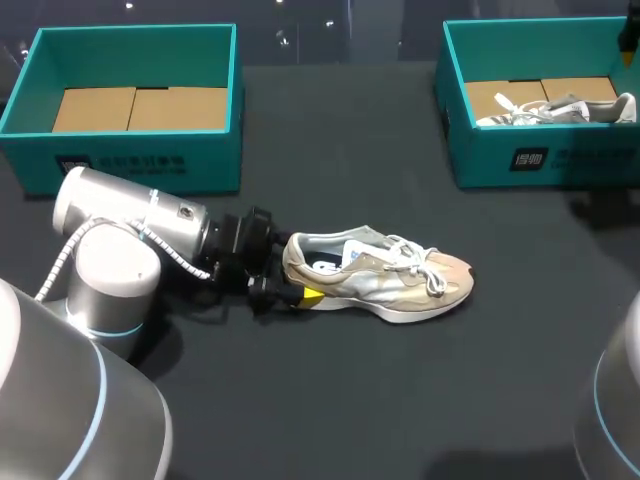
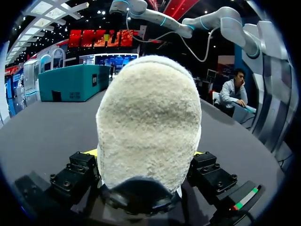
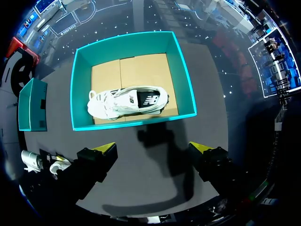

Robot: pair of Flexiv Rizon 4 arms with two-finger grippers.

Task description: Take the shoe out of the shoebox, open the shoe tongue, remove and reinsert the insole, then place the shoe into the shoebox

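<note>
A beige and silver shoe (image 1: 385,280) lies on its sole on the dark table, toe to the right, its white laces loose. My left gripper (image 1: 295,268) lies low at the shoe's heel. In the left wrist view the fuzzy beige heel (image 2: 148,122) fills the gap of the left gripper (image 2: 146,155), and both fingers (image 2: 77,172) press its sides. The right gripper (image 3: 153,150) hangs open and empty above the table, just in front of the right shoebox (image 3: 190,89). That teal shoebox (image 1: 540,155) holds a white and grey shoe (image 3: 127,101).
An open teal shoebox (image 1: 130,160) with a cardboard floor stands at the back left, behind my left arm (image 1: 130,215). The right shoebox shows as the teal box (image 2: 70,82) far ahead of the left gripper. Dark table surface lies between the two boxes.
</note>
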